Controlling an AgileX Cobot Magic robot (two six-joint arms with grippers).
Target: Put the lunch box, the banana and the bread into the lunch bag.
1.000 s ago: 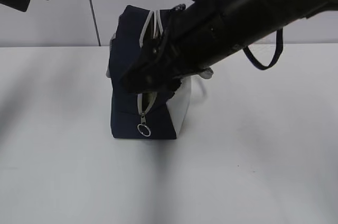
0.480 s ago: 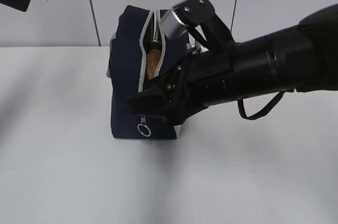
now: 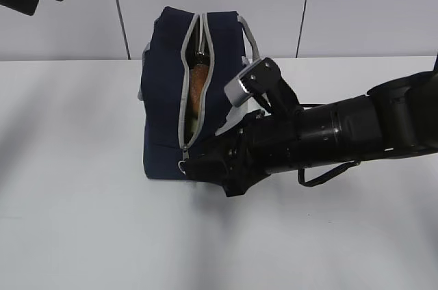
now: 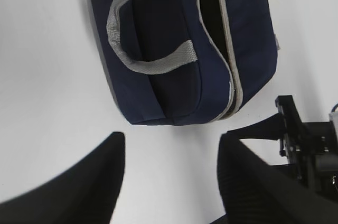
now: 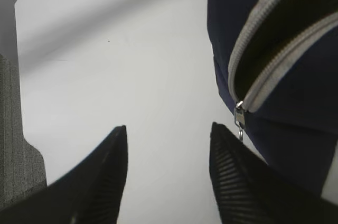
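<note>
A navy-blue fabric lunch bag (image 3: 168, 91) with grey zipper tape and grey webbing handles is shown standing on a white table (image 3: 82, 235); no brand, label or writing can be read on it. Through the unzipped slit, the golden-brown bread (image 3: 197, 85) is seen only in the exterior view; the left wrist view shows a dark interior. The zipper slider (image 5: 240, 115) sits at the slit's lower end. The right gripper (image 5: 168, 182) is held spread and empty just beside the bag's base. The left gripper (image 4: 171, 182) is likewise spread, holding nothing, above the table near the bag.
</note>
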